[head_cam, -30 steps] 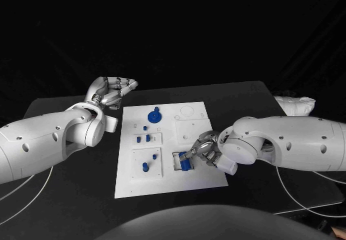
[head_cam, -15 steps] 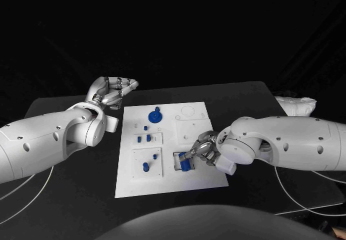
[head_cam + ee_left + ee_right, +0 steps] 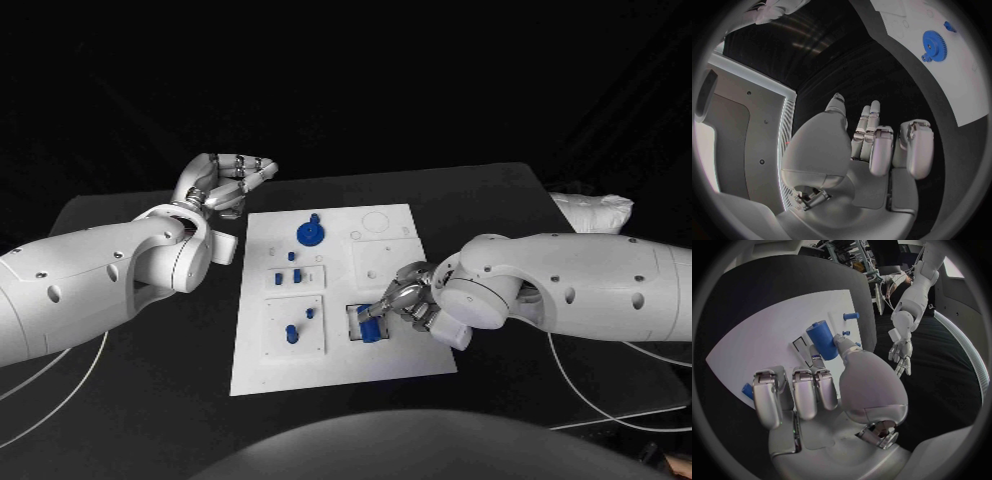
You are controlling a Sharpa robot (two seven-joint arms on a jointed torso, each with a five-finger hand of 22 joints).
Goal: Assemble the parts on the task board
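Black cloth is hanging behind the black bench, and the white task board is lying in the middle of it, running away from me.

I am holding my right robot hand over the near right part of the board, and it is pinching a blue cylinder between the thumb and the fingers, right at a rectangular slot in the board. From my right wrist, the blue cylinder is sitting at the fingertips, tilted, with the rest of the right robot hand curling behind it. Whether the cylinder is already touching the bottom of the slot, I cannot tell.

I am keeping my left robot hand off the far left corner of the board, over bare bench. It is grasping nothing; its fingers are curled inward, which my left wrist view of the left robot hand also shows.

On the board, a blue gear is lying near the far end, small blue pegs are standing in the left middle panel, and more blue pieces are resting in the near left panel.
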